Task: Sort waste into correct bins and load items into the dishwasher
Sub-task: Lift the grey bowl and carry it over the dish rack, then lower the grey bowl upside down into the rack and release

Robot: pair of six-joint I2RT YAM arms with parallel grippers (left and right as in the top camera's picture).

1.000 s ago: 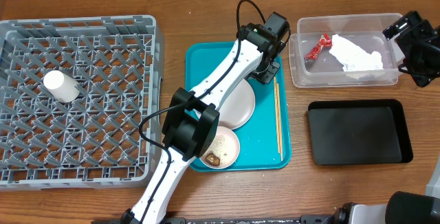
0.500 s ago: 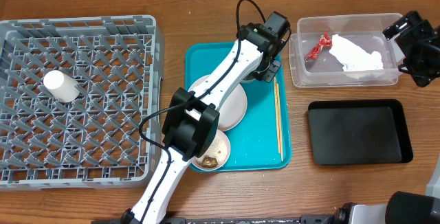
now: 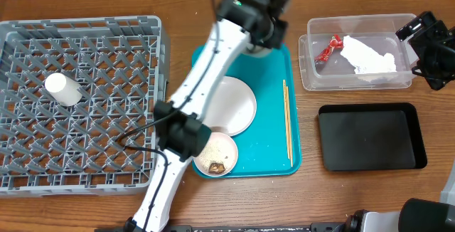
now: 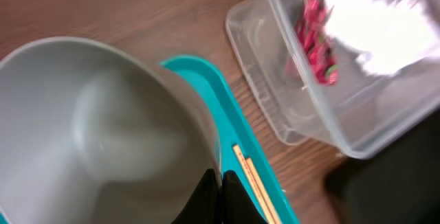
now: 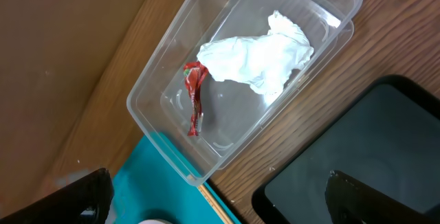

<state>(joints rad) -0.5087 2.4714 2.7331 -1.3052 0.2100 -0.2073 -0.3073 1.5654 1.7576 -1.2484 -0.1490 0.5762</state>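
Over the tray (image 3: 274, 154) far end, left gripper (image 4: 221, 193) clamps a bowl (image 4: 103, 135) by its rim. Right gripper (image 3: 419, 47) hangs wide open beside the tub (image 3: 313, 75) holding wrapper (image 3: 328, 48) and napkin (image 3: 370, 55). On tray: plate (image 3: 238, 104), second bowl (image 3: 217, 154); cup (image 3: 62, 88) in rack (image 3: 85, 22).

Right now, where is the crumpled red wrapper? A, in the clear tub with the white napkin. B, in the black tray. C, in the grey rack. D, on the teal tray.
A: the red wrapper lies inside the clear tub, right beside the white napkin.
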